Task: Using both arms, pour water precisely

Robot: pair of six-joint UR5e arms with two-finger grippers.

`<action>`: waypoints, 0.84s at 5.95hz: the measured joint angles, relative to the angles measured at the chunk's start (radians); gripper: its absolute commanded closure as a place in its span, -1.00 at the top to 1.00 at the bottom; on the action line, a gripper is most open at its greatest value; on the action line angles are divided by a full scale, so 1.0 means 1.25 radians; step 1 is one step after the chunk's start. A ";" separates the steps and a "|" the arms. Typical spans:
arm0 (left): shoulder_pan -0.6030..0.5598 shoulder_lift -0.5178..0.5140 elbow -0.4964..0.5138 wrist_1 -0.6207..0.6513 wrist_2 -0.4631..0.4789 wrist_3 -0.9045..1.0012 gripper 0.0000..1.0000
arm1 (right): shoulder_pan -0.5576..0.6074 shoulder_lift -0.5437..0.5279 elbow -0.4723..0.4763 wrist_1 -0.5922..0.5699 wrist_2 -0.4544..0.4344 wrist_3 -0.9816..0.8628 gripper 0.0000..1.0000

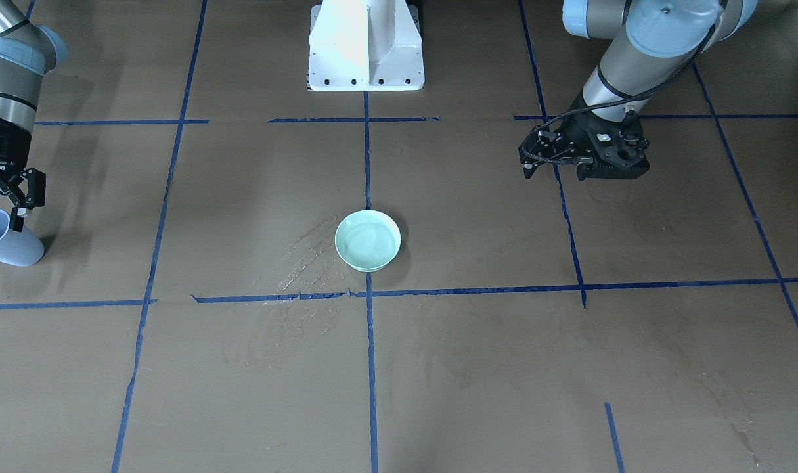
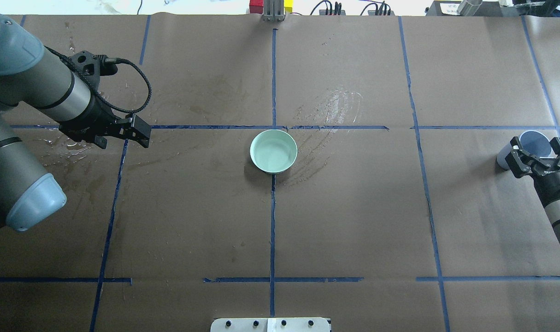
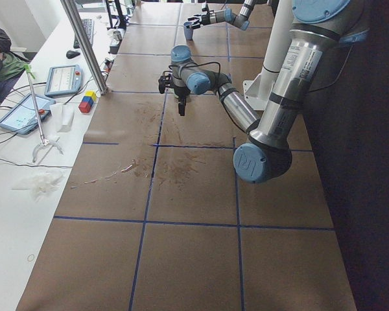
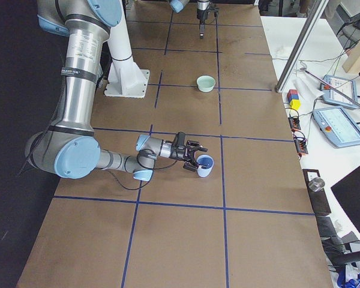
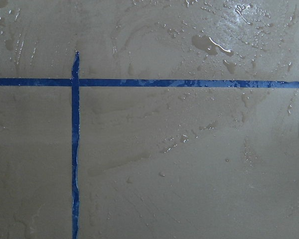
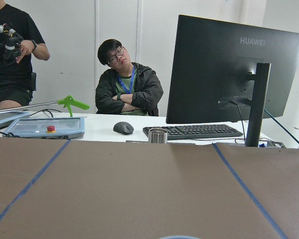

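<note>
A mint-green bowl (image 1: 368, 240) with water in it sits at the table's middle; it also shows in the overhead view (image 2: 274, 151). A light blue cup (image 2: 533, 143) stands at the table's far right end, seen in the front view (image 1: 8, 246) at the left edge. My right gripper (image 2: 536, 156) is open, with its fingers spread on either side of the cup's rim. Whether they touch the cup I cannot tell. My left gripper (image 2: 140, 133) hangs above the table, left of the bowl, open and empty.
The brown table cover (image 2: 353, 221) has blue tape lines and wet smears beside the bowl (image 2: 335, 106) and under the left arm (image 5: 209, 45). The white pedestal base (image 1: 366, 46) stands behind the bowl. Operators, a monitor (image 6: 229, 69) and tablets are beyond the far edge.
</note>
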 measured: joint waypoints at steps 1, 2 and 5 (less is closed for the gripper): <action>0.000 0.000 0.000 0.000 0.000 0.000 1.00 | 0.001 -0.009 0.025 0.000 0.004 -0.025 0.99; 0.000 0.000 0.000 0.000 0.000 0.000 1.00 | 0.003 -0.016 0.046 -0.001 0.013 -0.045 0.99; 0.000 0.000 0.000 0.000 0.001 0.000 1.00 | 0.134 -0.016 0.088 -0.017 0.205 -0.115 0.99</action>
